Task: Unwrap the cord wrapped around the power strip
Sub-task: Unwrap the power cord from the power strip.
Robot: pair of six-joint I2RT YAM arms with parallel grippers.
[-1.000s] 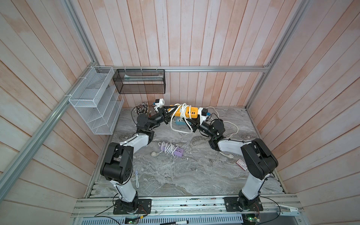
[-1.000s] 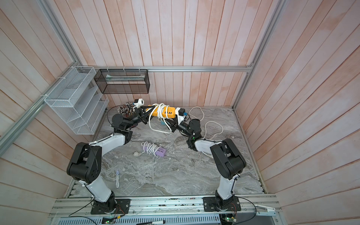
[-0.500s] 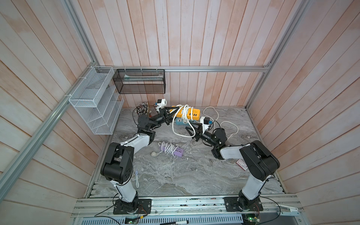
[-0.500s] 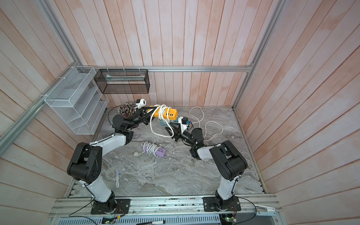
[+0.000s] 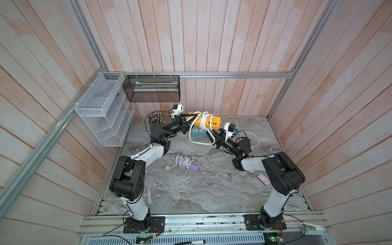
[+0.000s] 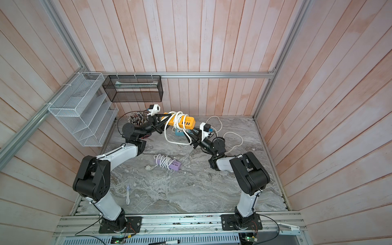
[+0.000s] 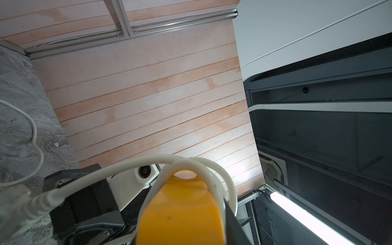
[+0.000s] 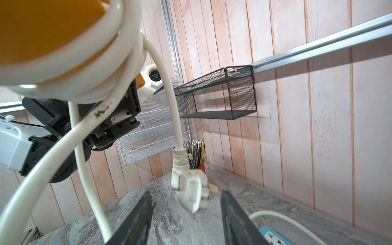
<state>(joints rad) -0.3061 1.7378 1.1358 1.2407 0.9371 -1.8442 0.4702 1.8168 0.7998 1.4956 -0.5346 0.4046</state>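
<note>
My left gripper (image 5: 192, 119) (image 6: 164, 118) (image 7: 180, 233) is shut on one end of the yellow power strip (image 5: 210, 123) (image 6: 187, 123) (image 7: 180, 212) and holds it level above the table. The white cord (image 5: 203, 118) (image 7: 191, 165) (image 8: 95, 74) is coiled round the strip's middle. One long loop (image 5: 199, 142) sags below it. The cord's plug (image 8: 191, 191) dangles free just beyond my right gripper (image 5: 212, 136) (image 6: 190, 139) (image 8: 184, 220). That gripper is open under the strip's far end, and neither of its fingers touches the plug.
A blue power strip (image 5: 198, 132) lies under the raised one, its white cord (image 5: 253, 137) trailing right. A purple strip with a wrapped cord (image 5: 187, 165) lies mid-table. At the back stand a pencil cup (image 5: 154, 119), a white wire rack (image 5: 104, 110) and a black mesh basket (image 5: 151, 89).
My right gripper has barely moved and is still just under the strip's end. The cord loop hangs about as low as before. The left gripper and the strip have barely moved.
</note>
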